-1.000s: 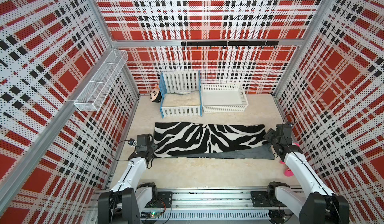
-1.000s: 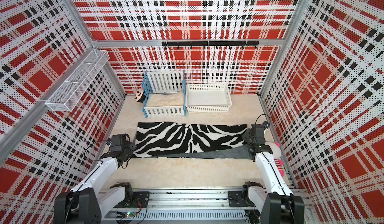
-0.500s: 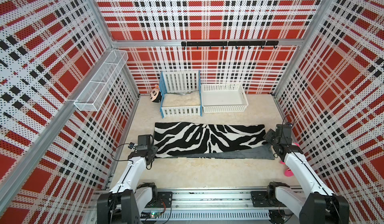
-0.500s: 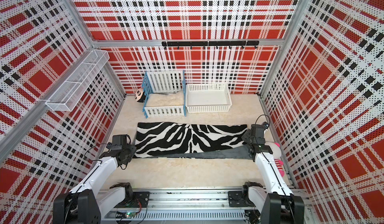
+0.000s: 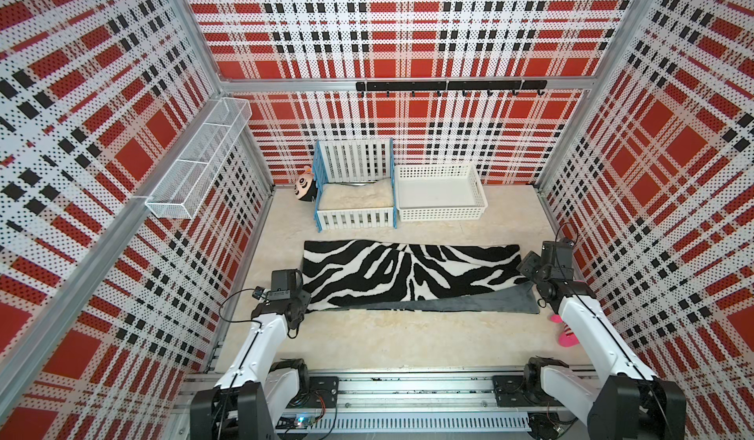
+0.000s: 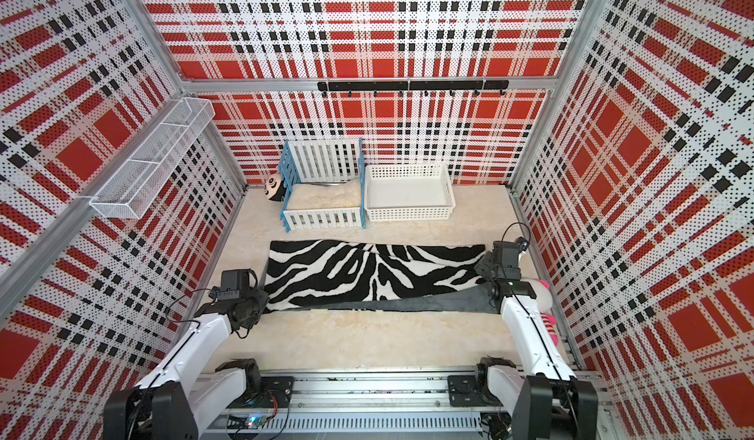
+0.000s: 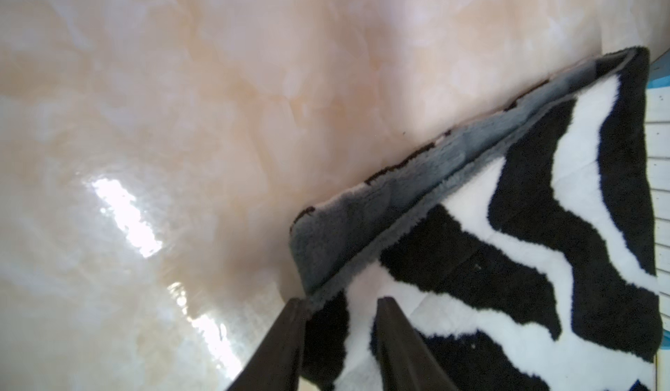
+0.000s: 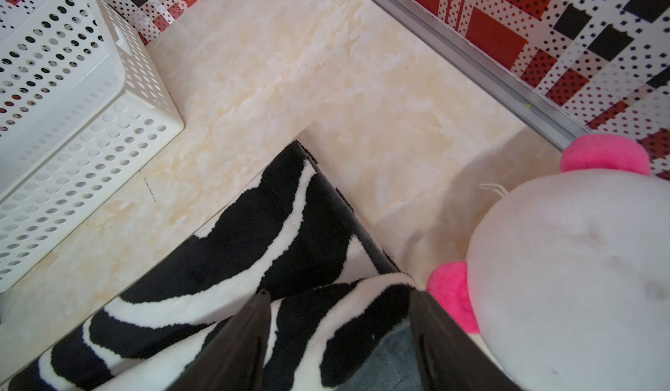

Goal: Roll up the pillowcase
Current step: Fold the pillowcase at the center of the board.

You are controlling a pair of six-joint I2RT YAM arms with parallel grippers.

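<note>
Arms stretched low, left end effector (image 7: 339,300) and right end effector (image 8: 339,293) pinch the pillowcase (image 5: 408,270) ends.

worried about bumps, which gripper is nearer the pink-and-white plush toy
Right. The right gripper is beside the plush toy; the left gripper is at the far end of the pillowcase.

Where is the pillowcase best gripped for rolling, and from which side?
Probably grip the pillowcase at both near corners of its folded zebra layer, one per short end, coming from the robot's side. It lies long crosswise, and that layer's near edge sits free on the grey strip, so it should roll away evenly.
</note>
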